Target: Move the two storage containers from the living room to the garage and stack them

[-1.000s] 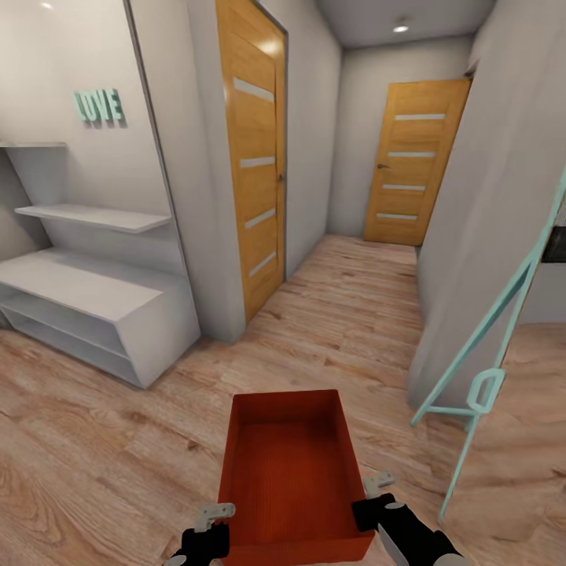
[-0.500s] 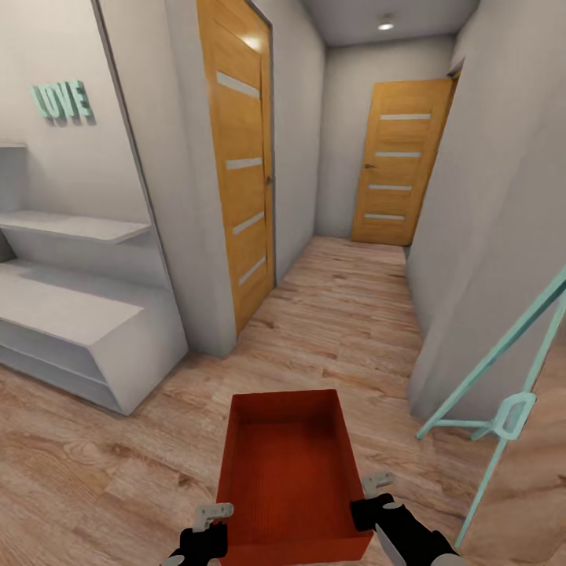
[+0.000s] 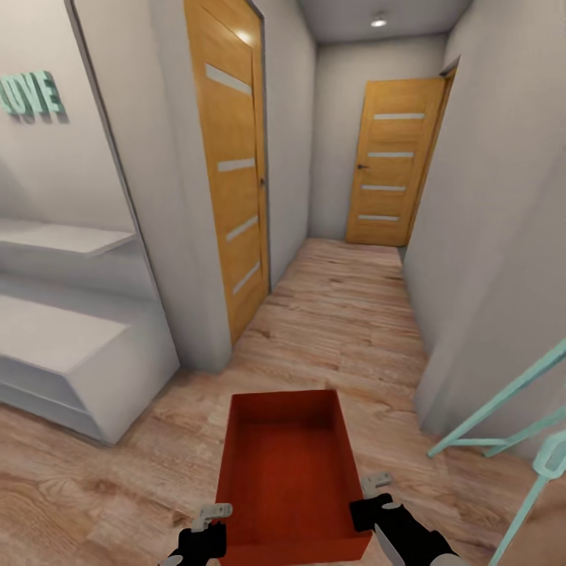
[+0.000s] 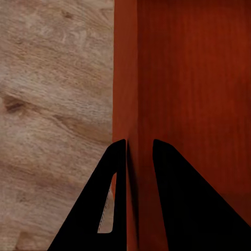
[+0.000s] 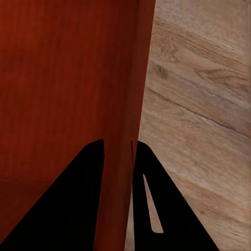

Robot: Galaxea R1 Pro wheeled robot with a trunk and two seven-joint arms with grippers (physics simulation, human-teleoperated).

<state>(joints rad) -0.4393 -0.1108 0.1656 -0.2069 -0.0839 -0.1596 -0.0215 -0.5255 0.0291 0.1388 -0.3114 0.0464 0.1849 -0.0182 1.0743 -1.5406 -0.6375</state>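
— While the orange-red storage container (image 3: 289,472) hangs above the light wood plank floor (image 3: 346,330), what carries it?

— Both tools. The left tool (image 4: 137,151) is clamped on the container's left wall, one finger (image 4: 112,172) outside and the other inside, as the left wrist view shows. The right tool (image 5: 119,151) pinches the right wall in the same manner, with the rim squeezed between its two black fingers (image 5: 89,178).

— And where does the bin sit relative to them?

— Between the two tools, its open top up and its far end reaching forward beyond them. Its inside is bare.

— What lies past it?

— Ahead of the tools a narrow hallway runs to an orange wooden door (image 3: 391,161) at its end. A second wooden door (image 3: 228,165) stands in the wall ahead and to the left. Further left are a white shelf unit (image 3: 75,346) and teal letters (image 3: 31,94) on the wall. To the right of the right tool leans a teal frame (image 3: 503,413) beside the pale wall.
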